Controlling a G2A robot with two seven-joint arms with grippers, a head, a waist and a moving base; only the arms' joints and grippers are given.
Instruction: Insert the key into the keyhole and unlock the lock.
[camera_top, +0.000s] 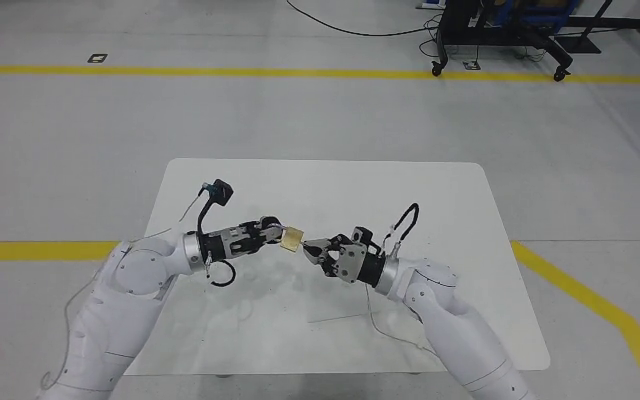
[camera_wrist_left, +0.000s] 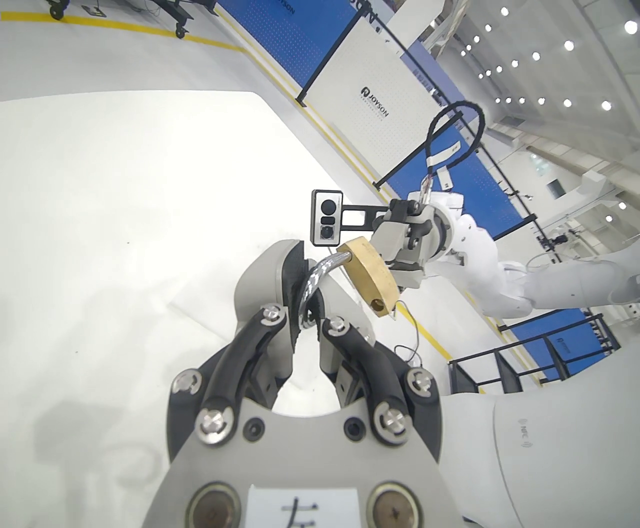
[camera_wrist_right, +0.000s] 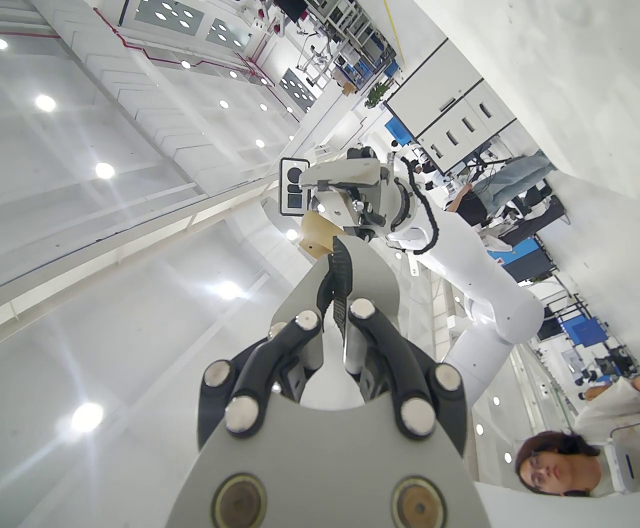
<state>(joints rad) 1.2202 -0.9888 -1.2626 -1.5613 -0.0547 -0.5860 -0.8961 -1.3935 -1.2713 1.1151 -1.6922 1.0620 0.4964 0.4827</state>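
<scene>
Left gripper (camera_wrist_left: 307, 287) is clamping the shackle (camera_wrist_left: 325, 267) of the lock (camera_wrist_left: 367, 275), holding it over the table (camera_top: 440, 200); brass body is sticking out past the fingertips, its long axis running on from the shackle toward the other arm; keyhole (camera_wrist_left: 378, 305) is sitting in the far end face, pointing away from the left gripper. Right gripper (camera_wrist_right: 340, 260) is sitting just beyond the body, pads pressed together, tips aiming back at the brass; key too small to make out between them; cannot tell whether tips are touching the lock. Judgement: key is already in the lock, with no insertion left to line up; right arm is the one facing the keyhole end.
</scene>
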